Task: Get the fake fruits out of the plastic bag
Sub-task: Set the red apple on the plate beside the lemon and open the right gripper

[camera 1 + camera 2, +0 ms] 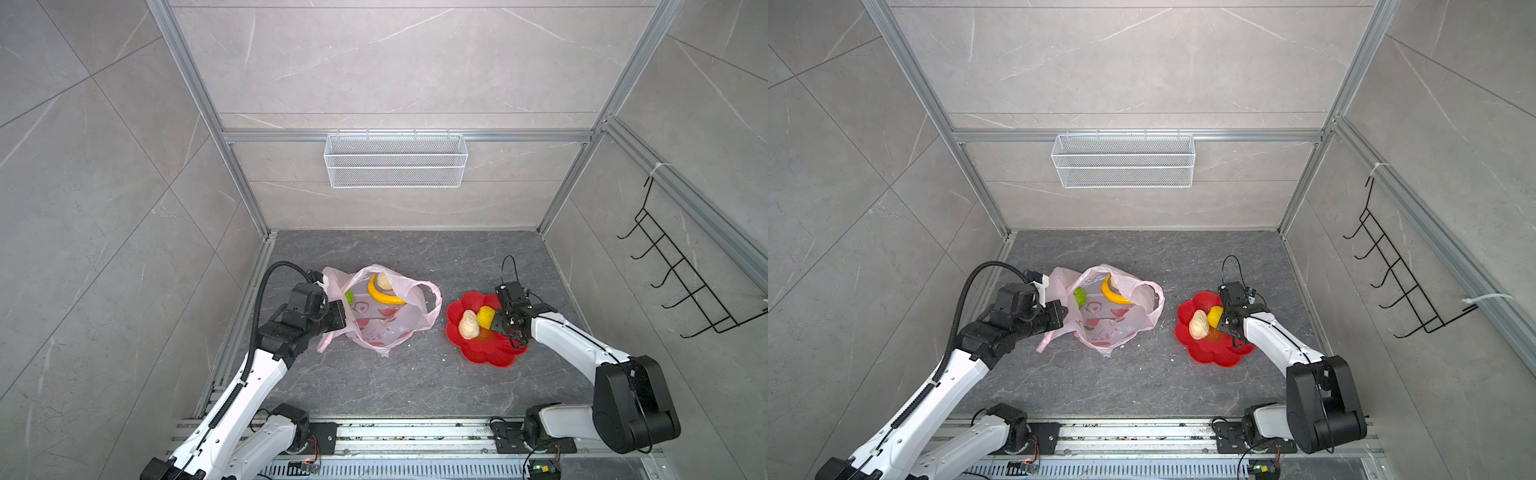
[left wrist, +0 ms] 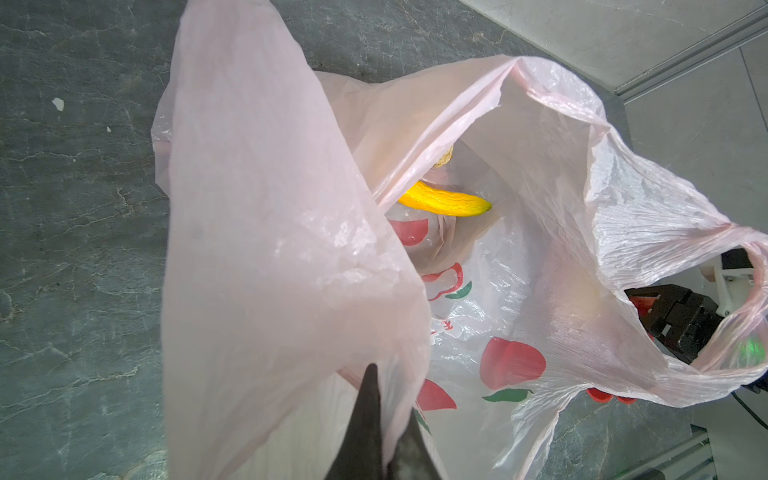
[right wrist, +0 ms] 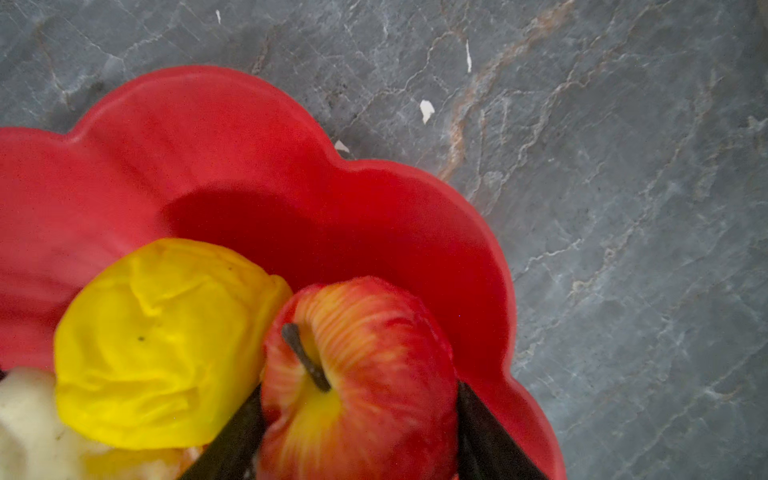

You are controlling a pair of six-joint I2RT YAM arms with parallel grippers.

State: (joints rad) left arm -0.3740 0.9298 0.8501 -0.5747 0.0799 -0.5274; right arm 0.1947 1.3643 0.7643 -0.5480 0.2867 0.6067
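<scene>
Fruit looks about half out: banana [image 1: 384, 296], beige lump [image 1: 385, 281] and green ball [image 1: 348, 297] lie inside the plastic bag [image 1: 386, 328], whose rim the left gripper [image 2: 388, 395] pinches tight. Beside the bag, a red dish [image 1: 494, 357] holds a second lump [image 1: 468, 325] and a yellow fruit [image 1: 484, 316]. The right gripper [image 3: 359, 388] clasps a red apple [image 3: 365, 340] over it.

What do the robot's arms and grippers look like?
The left arm and right arm have white shells with black joints. A ribbed black hose runs along the left one; a thin black cable loop rises by the right wrist. The left gripper and right gripper have dark tapered fingers.
</scene>
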